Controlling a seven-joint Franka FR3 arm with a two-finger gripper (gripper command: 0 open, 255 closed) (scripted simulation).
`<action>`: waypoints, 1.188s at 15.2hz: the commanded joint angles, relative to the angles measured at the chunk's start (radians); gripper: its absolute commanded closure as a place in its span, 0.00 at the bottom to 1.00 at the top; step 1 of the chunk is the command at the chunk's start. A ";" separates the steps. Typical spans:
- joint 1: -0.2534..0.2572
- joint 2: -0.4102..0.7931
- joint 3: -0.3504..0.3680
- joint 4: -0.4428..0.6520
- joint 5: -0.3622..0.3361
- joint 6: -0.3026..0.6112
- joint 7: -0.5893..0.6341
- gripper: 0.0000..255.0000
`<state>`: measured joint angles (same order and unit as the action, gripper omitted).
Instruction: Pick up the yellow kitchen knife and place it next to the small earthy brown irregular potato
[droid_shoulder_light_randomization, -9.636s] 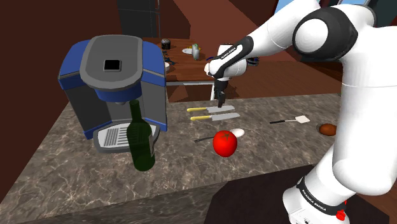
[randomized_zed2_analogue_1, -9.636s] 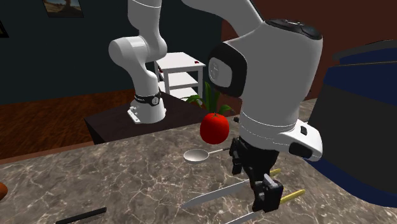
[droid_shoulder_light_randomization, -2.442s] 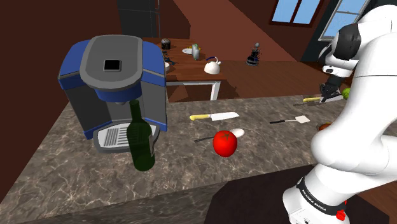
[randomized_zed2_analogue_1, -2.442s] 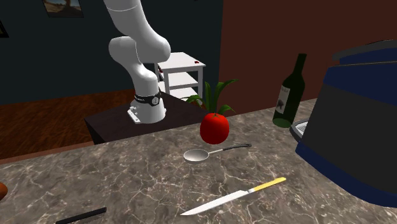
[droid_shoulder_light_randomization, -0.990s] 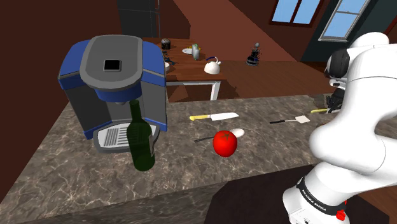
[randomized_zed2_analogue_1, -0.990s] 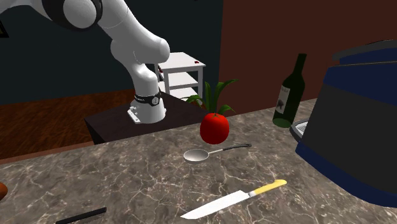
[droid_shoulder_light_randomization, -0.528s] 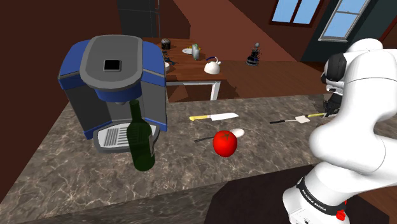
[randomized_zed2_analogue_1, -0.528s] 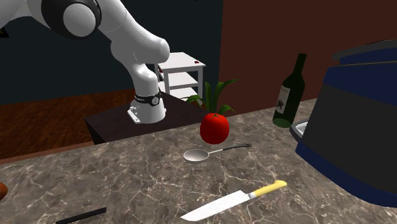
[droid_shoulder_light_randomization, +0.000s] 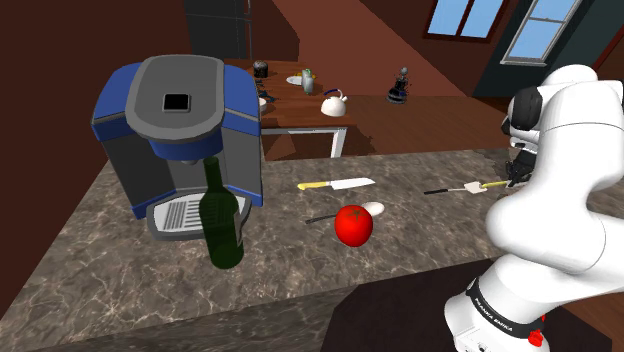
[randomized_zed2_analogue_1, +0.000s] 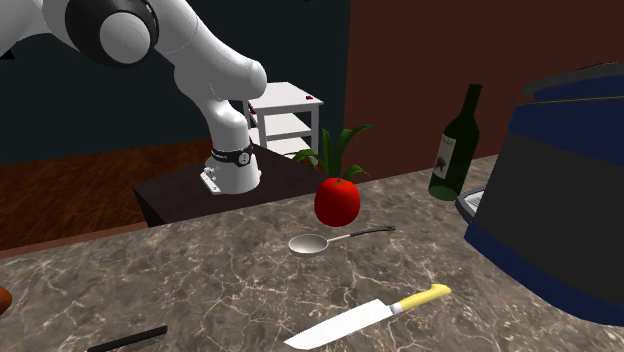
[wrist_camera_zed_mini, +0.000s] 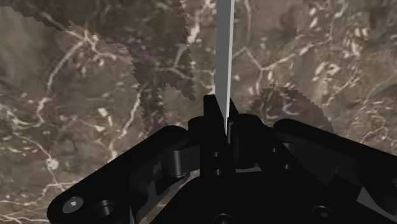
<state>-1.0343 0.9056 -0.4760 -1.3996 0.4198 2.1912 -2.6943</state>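
Observation:
My gripper is shut on a yellow-handled knife, and its grey blade runs straight out from between the fingers over the marbled counter. In the shoulder view the gripper hangs low at the counter's right end, half hidden by my own arm. The knife's yellow handle pokes out beside the spatula's white head. A brown sliver of the potato shows at the second exterior view's left edge. In the shoulder view my arm hides the potato.
A second yellow-handled knife lies mid-counter. Near it are a red fruit, a spoon and a spatula. A blue-grey coffee machine and a green bottle stand at the shoulder view's left.
The gripper has sunk toward the counter with the knife. The yellow handle now sits lower and closer to the spatula's head.

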 joint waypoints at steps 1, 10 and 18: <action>0.000 0.000 0.000 0.000 0.000 0.000 0.000 1.00; 0.014 -0.060 -0.021 -0.001 -0.022 -0.058 0.011 0.00; 0.018 -0.075 -0.027 0.001 -0.028 -0.075 0.014 0.00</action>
<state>-1.0168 0.8312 -0.5025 -1.3986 0.3920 2.1169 -2.6807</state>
